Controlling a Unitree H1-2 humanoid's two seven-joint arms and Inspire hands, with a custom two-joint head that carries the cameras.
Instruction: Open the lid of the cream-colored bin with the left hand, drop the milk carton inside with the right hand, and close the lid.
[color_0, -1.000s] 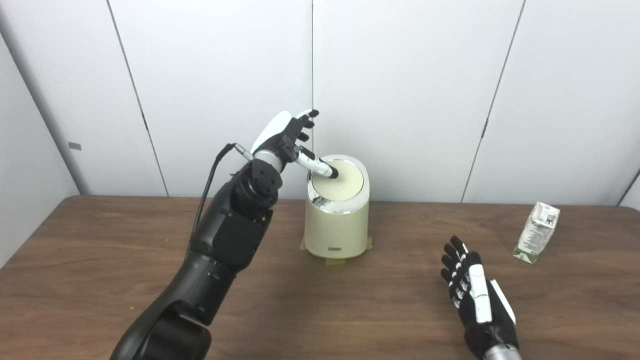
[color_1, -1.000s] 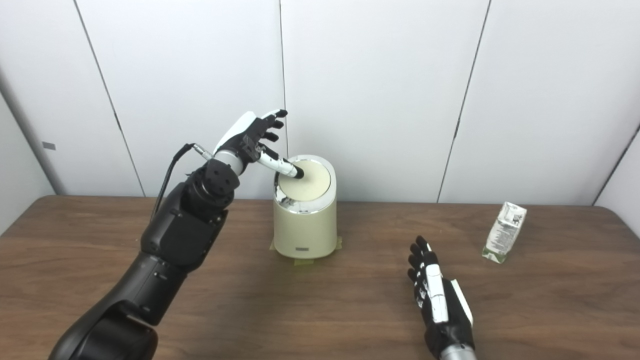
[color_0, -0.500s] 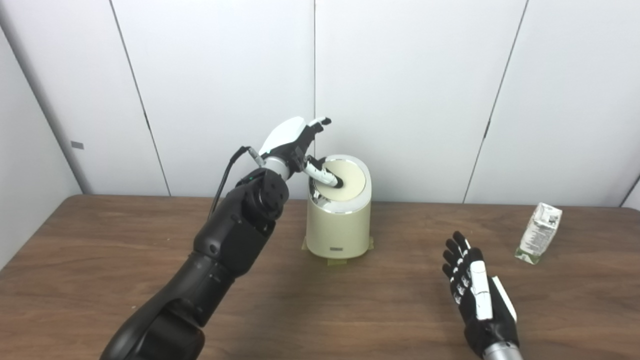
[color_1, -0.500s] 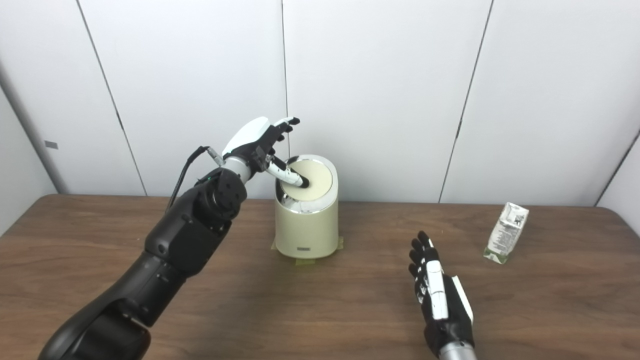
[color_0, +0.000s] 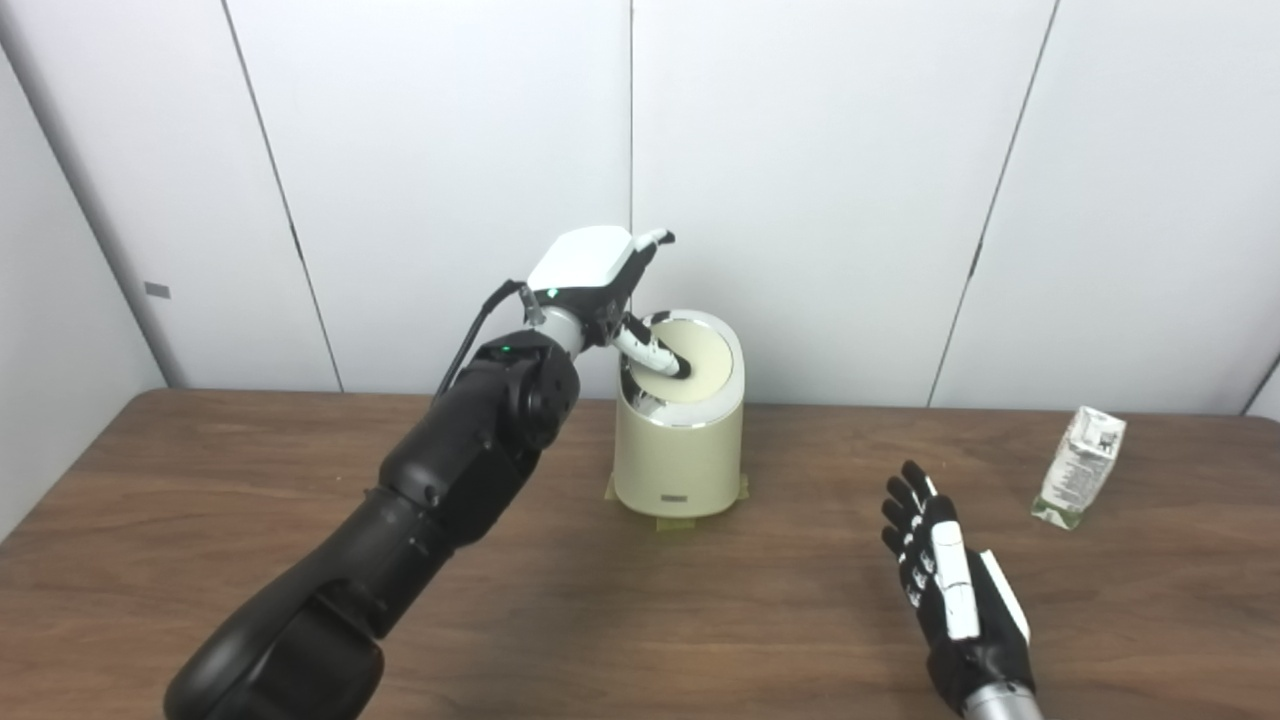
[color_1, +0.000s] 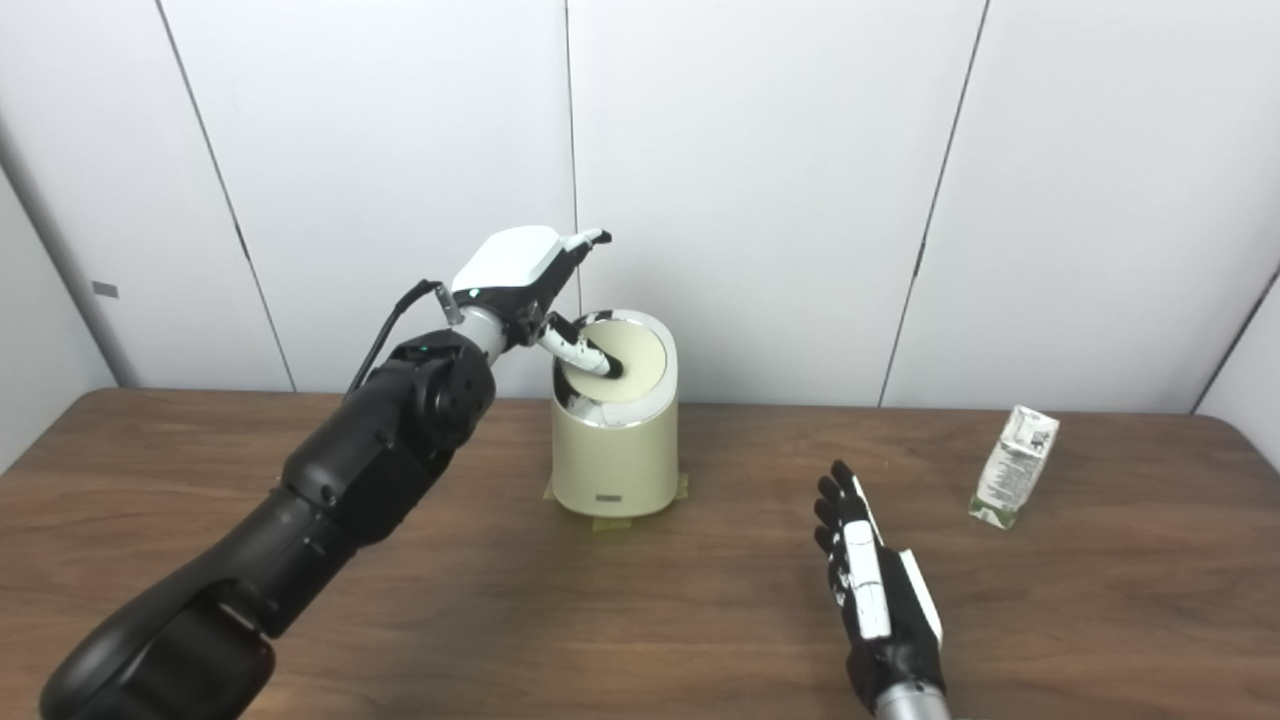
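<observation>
Left hand (color_0: 596, 268): fingers spread, thumb pressed onto shut bin lid (color_0: 695, 362) | right hand (color_0: 952, 590): open, flat above surface (color_0: 200, 500) | milk carton (color_0: 1078, 466): stood well right of right hand, untouched

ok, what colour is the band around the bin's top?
Shiny silver chrome rim around the cream lid; clearest in the left eye view.

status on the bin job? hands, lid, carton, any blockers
Left hand open, one finger pressing the lid, which is still shut. Right hand open, empty, above the table. Milk carton untouched, far right. No blockers seen.
</observation>
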